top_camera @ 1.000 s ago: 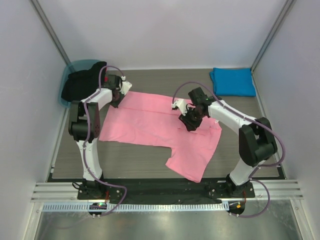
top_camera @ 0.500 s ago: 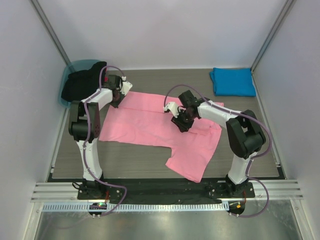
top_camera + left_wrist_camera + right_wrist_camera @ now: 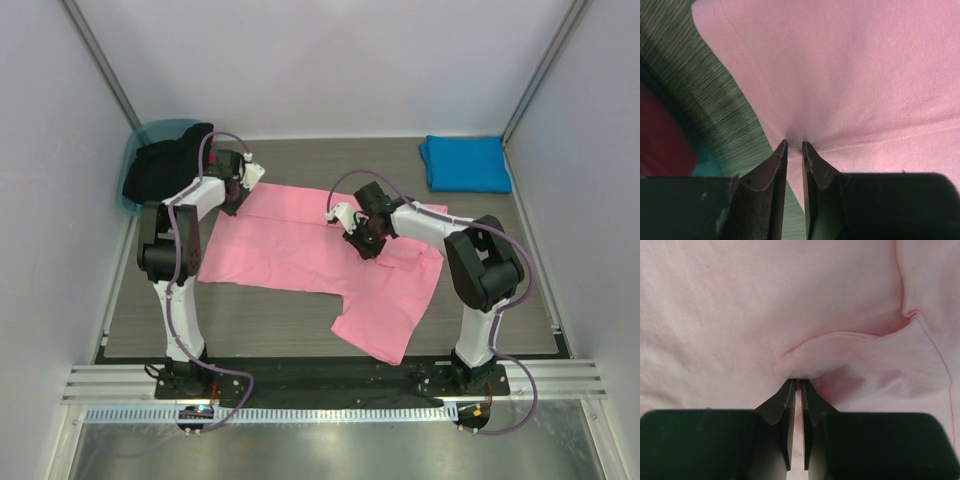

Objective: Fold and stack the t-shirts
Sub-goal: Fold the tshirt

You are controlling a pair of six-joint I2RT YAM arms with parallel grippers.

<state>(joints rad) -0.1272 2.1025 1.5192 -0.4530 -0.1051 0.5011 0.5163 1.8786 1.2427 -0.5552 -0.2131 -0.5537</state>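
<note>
The pink t-shirt (image 3: 290,250) lies spread on the table, with one part reaching toward the near edge. My left gripper (image 3: 233,206) is at its far left corner. In the left wrist view that gripper (image 3: 794,145) is shut on the pink cloth (image 3: 850,75) at its hem. My right gripper (image 3: 366,244) is over the middle right of the shirt. In the right wrist view it (image 3: 797,381) is shut on a raised fold of the pink cloth (image 3: 830,352). The blue t-shirt (image 3: 466,163) lies folded at the far right corner.
A teal tub (image 3: 150,133) stands at the far left corner with a black garment (image 3: 165,168) draped over it, close behind my left arm. White walls enclose the table on three sides. The striped grey tabletop (image 3: 290,170) shows around the shirt.
My right gripper has moved left across the pink shirt and closed on a fold of it. The left gripper has stayed where it was.
</note>
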